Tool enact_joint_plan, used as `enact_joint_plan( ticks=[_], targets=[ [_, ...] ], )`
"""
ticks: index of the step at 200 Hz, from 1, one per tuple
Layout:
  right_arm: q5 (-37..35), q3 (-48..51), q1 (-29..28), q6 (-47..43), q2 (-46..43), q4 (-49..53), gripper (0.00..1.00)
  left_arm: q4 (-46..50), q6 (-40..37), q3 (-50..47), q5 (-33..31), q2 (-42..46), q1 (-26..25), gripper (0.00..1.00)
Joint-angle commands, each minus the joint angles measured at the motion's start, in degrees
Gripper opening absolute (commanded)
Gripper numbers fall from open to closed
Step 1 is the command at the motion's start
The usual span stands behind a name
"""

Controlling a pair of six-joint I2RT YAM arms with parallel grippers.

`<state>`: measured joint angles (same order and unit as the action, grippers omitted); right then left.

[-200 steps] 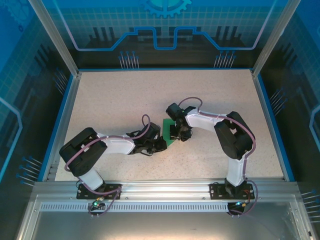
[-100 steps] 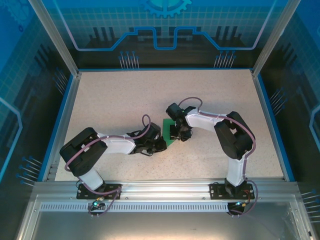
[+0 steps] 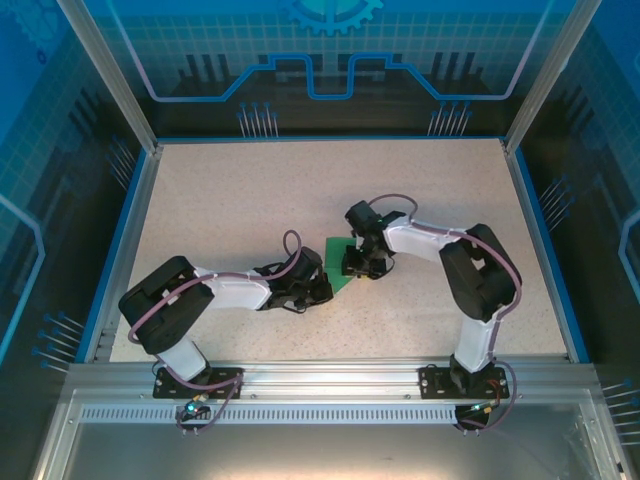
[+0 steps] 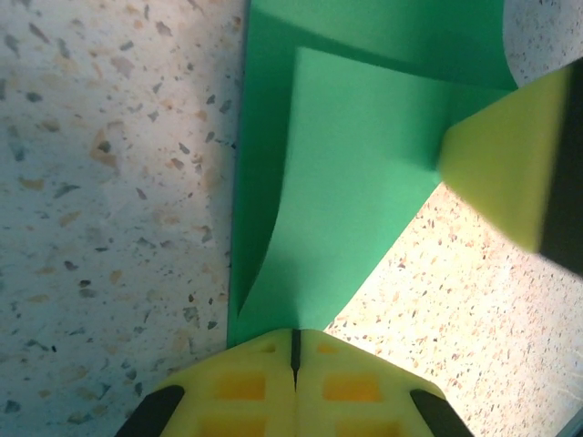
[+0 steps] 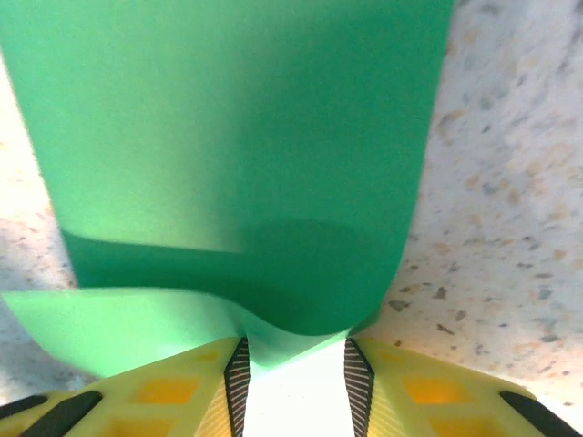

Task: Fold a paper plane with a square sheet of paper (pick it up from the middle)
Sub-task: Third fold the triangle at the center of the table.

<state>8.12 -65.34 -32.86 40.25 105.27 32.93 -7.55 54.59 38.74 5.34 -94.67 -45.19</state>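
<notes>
We judge the paper plane to be at an early fold, with most of the work ahead. The green sheet of paper lies on the table, a little nearer the arms than the table's middle, and it is not a flat square. In the left wrist view one flap is turned over onto the layer beneath. A shadow along its edge suggests it stands slightly proud, so the crease looks soft to us and not yet pressed down. The left gripper sits at the side of the sheet that faces the table's near edge. Its yellow fingers are pressed together, and the flap's pointed corner runs straight into the seam between them, so we take it to be pinching that corner. The right gripper is over the sheet's side towards the table's right edge. Its fingers stand apart with a clear gap, and the paper's edge curls up into that gap. Paper this thin cannot be clamped at that spread, so we read it as resting there loosely. We see no sharp nose, no centre crease and no wings. By our reckoning, flattening this fold, making its mirror fold and doing all the later folds remain.
</notes>
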Motion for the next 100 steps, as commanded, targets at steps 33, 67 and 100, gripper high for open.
enact_joint_plan(
  ticks=[33, 67, 100],
  targets=[
    [16.16, 6.3, 3.88, -9.23, -9.47, -12.84, 0.21, 7.07, 0.64, -2.18, -1.56, -2.71, -0.78, 0.04],
    [17.72, 8.51, 1.15, -9.25, -8.2, -14.82, 0.14, 7.25, 0.69, -2.08, -1.67, -2.4, -0.78, 0.03],
    [17.02, 8.38, -1.38, -8.85, -5.5, -14.99, 0.11, 7.55, 0.88, -2.06, -2.11, -2.01, -0.78, 0.03]
  ],
)
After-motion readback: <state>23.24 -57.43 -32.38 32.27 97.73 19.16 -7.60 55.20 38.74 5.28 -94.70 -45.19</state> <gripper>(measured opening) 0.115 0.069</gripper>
